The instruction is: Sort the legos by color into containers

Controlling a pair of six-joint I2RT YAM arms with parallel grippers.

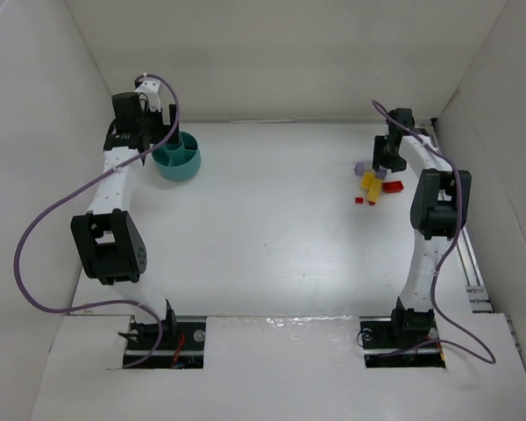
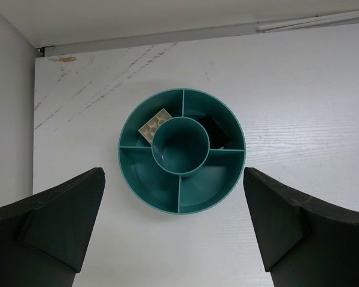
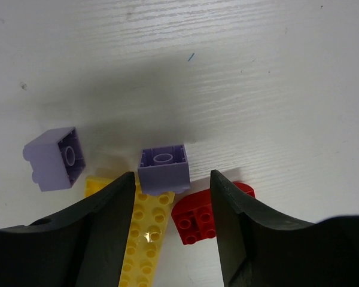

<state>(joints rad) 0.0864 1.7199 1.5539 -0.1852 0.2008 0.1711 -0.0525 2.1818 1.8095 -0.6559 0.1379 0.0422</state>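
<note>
The teal bowl [image 1: 177, 156] stands at the far left of the table. Below my left gripper [image 2: 173, 171], which is open, the bowl [image 2: 145, 194] shows a round centre cup and several outer compartments. One compartment holds a cream brick [image 2: 155, 126], another a dark piece [image 2: 218, 133]. The legos [image 1: 369, 183] lie in a pile at the far right. My right gripper [image 3: 172, 175] hovers low over them, open. A pale purple brick [image 3: 163, 168] sits between its tips, clear of the right finger. Under the jaws lie a yellow plate [image 3: 143, 234] and a red brick [image 3: 201, 216]. A second purple brick [image 3: 55, 158] lies to the left.
White walls enclose the table on the left [image 1: 26, 132], back and right. The bowl stands close to the back left corner [image 2: 39, 52]. A purple cable [image 1: 35, 237] loops from the left arm. A metal rail [image 1: 470, 267] runs along the right edge.
</note>
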